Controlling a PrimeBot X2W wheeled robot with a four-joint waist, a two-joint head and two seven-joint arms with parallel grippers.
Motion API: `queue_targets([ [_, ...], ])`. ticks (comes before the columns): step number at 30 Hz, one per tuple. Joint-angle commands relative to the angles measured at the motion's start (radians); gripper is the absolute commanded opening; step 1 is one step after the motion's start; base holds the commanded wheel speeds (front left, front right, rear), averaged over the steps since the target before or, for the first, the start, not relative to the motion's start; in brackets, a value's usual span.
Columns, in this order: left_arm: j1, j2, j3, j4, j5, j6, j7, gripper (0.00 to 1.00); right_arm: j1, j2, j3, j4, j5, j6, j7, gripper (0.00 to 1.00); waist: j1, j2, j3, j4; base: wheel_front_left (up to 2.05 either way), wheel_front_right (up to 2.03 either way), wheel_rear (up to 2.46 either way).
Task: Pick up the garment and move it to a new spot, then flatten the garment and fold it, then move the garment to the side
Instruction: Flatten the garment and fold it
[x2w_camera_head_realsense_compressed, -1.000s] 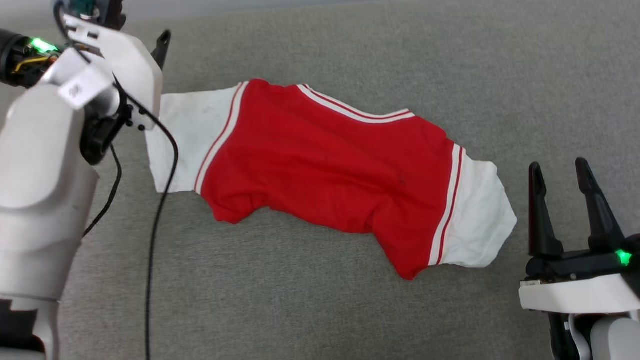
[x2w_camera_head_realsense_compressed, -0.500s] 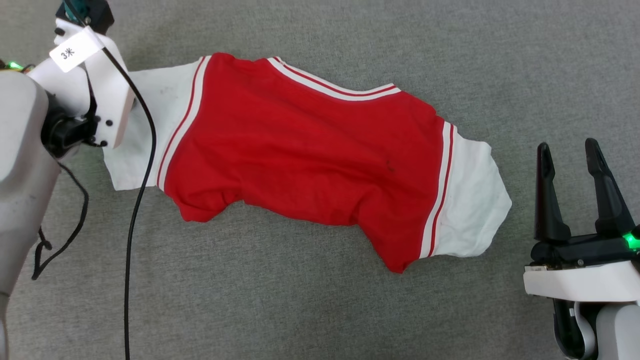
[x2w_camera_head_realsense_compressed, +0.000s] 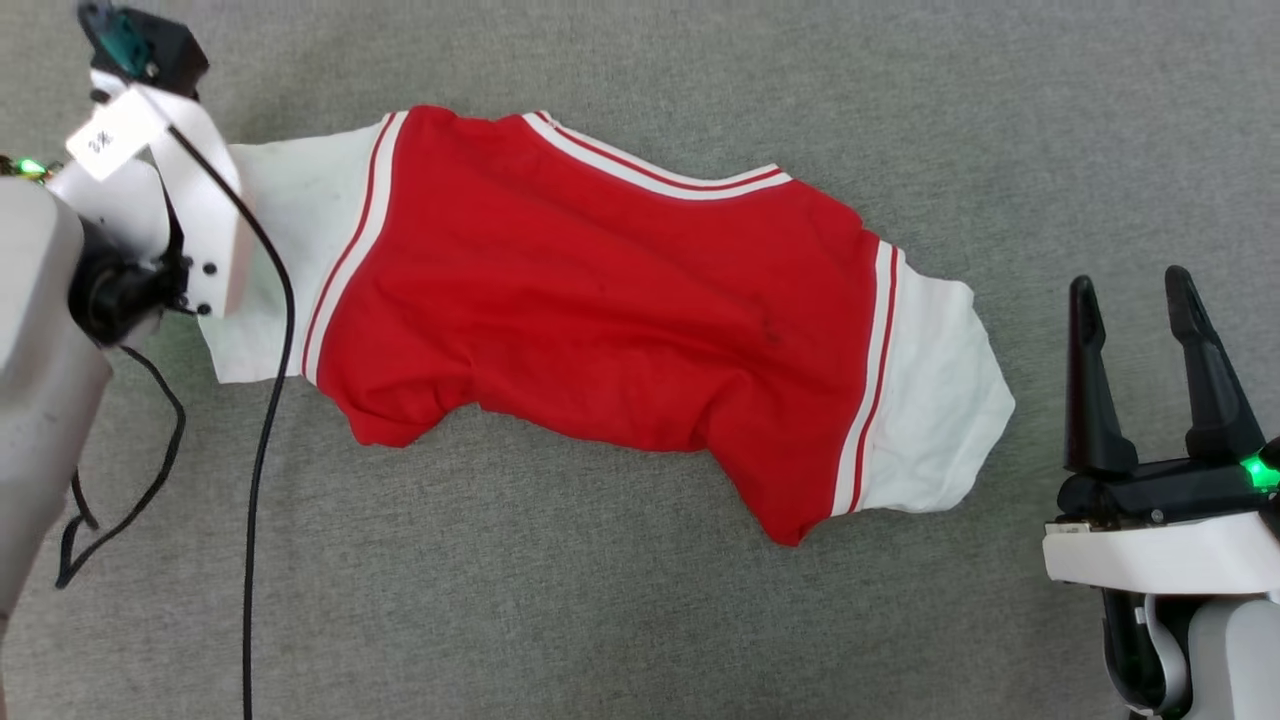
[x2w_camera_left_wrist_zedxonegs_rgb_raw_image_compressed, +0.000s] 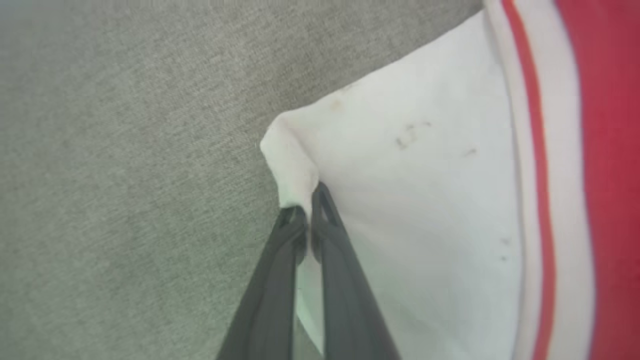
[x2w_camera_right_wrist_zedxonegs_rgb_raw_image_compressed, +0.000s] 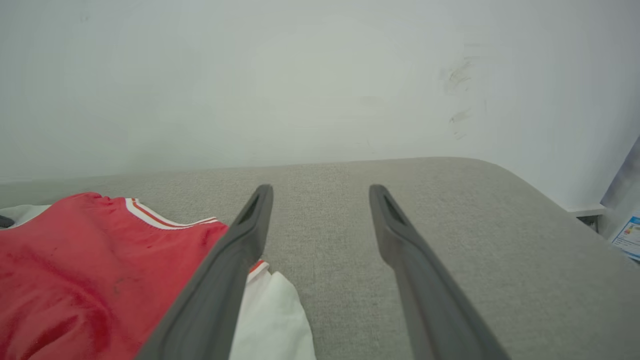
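The garment (x2w_camera_head_realsense_compressed: 600, 300) is a red shirt with white sleeves and striped trim, lying spread but wrinkled on a grey fabric surface (x2w_camera_head_realsense_compressed: 640, 620); no print shows. In the left wrist view my left gripper (x2w_camera_left_wrist_zedxonegs_rgb_raw_image_compressed: 306, 202) is shut on the far corner of the left white sleeve (x2w_camera_left_wrist_zedxonegs_rgb_raw_image_compressed: 425, 200), which is pinched up into a small peak. In the head view my left wrist (x2w_camera_head_realsense_compressed: 150, 200) covers that sleeve's edge. My right gripper (x2w_camera_head_realsense_compressed: 1130, 285) stands open just right of the other white sleeve (x2w_camera_head_realsense_compressed: 930, 400), apart from it. The right wrist view shows the right gripper (x2w_camera_right_wrist_zedxonegs_rgb_raw_image_compressed: 320, 190) open, with the garment (x2w_camera_right_wrist_zedxonegs_rgb_raw_image_compressed: 75, 265) at the lower left.
A black cable (x2w_camera_head_realsense_compressed: 255, 450) hangs from my left arm across the left sleeve and down over the surface. A pale wall (x2w_camera_right_wrist_zedxonegs_rgb_raw_image_compressed: 300, 75) rises behind the surface. The surface's rounded right edge (x2w_camera_right_wrist_zedxonegs_rgb_raw_image_compressed: 550, 200) drops off near a white ledge.
The head view has shifted, so the garment sits higher and further left in the picture. My left wrist has come down over the left sleeve's edge. The right gripper stays open.
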Motion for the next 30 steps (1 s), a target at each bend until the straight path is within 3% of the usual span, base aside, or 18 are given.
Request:
queue_targets([
  [1,0.042,0.009,-0.004,-0.001,-0.006,0.000,-0.041,0.00,-0.003,0.001,-0.004,0.002,-0.005,-0.001,-0.003,1.00,0.0000,0.0000,-0.028,0.002,0.00,0.00,0.00],
  [7,0.104,0.037,0.030,-0.061,-0.023,0.003,-0.201,0.00,0.025,0.001,-0.028,0.003,-0.028,-0.001,-0.003,1.00,0.0000,0.0000,-0.103,0.023,0.00,0.00,0.00],
  [15,0.288,0.068,0.075,-0.200,-0.056,0.060,-0.365,0.00,0.032,-0.008,-0.081,0.001,-0.105,-0.001,-0.003,1.00,0.0000,0.0000,-0.208,0.075,0.00,0.00,0.00],
  [24,0.465,0.141,0.124,-0.368,-0.086,0.163,-0.428,0.00,-0.052,-0.203,-0.048,0.090,-0.078,-0.001,-0.003,1.00,0.0000,0.0000,-0.270,0.113,0.00,0.00,0.00],
  [30,0.541,0.180,0.160,-0.465,-0.108,0.216,-0.455,0.00,-0.170,-0.395,0.092,0.199,0.075,-0.001,0.148,1.00,0.0000,0.0000,-0.277,0.130,0.00,0.00,0.00],
])
